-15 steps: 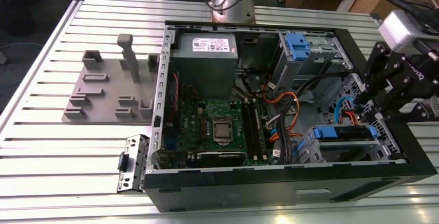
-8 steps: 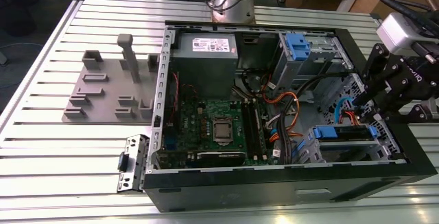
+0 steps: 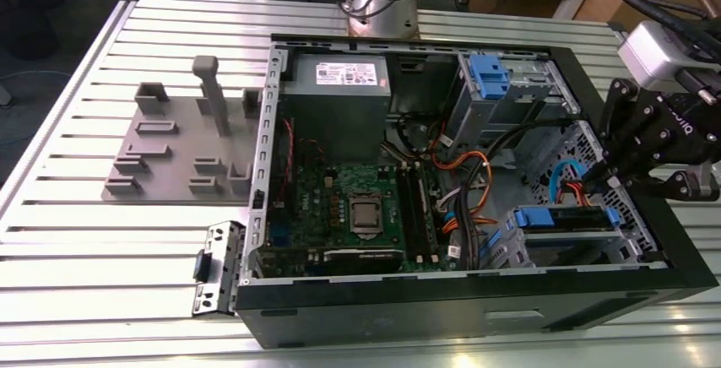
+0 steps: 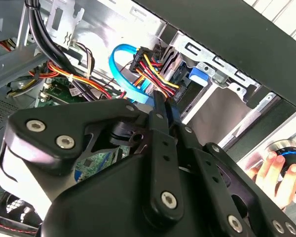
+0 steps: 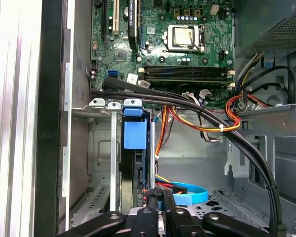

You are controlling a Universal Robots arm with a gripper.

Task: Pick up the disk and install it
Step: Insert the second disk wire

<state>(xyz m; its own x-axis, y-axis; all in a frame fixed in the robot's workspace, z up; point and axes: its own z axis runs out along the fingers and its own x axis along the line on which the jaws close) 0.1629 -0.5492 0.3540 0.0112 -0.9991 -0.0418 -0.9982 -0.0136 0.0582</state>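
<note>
So: open PC case point(image 3: 631, 216) lies flat on the slatted metal surface point(image 3: 67, 241), side panel off. In the exterior view the motherboard point(image 3: 360, 208) sits mid-case, the big grey metal box point(image 3: 336, 89) w/ white sticker at approx 11 o'clock inside the case, and a grey drive cage w/ small blue clip point(image 3: 487, 73) at approx 1 o'clock.

The disk point(image 3: 566, 218) w/ its blue frame sits in the drive bay at approx 4 o'clock inside the case, near the case wall on the exterior view's right. In the first wrist view the disk point(image 5: 136, 163) stands on edge in the metal bay, blue tab up top, orange/red/yellow wires and a blue flat cable point(image 5: 187, 192) just beside it.

The pincer point(image 3: 614, 174) hangs at the case edge at approx 3 o'clock, just above the disk's bay. In both wrist views its fingers point(image 5: 160, 210) look slightly apart, nothing btwn them; the tips point(image 4: 160, 106) sit right by the cable bundle point(image 4: 148, 74).

A person's hand point(image 4: 276, 173) rests on a round blue-topped object outside the case, second wrist view. Grey fixture plate point(image 3: 181, 148) lies on the surface at 9 o'clock of the case.
</note>
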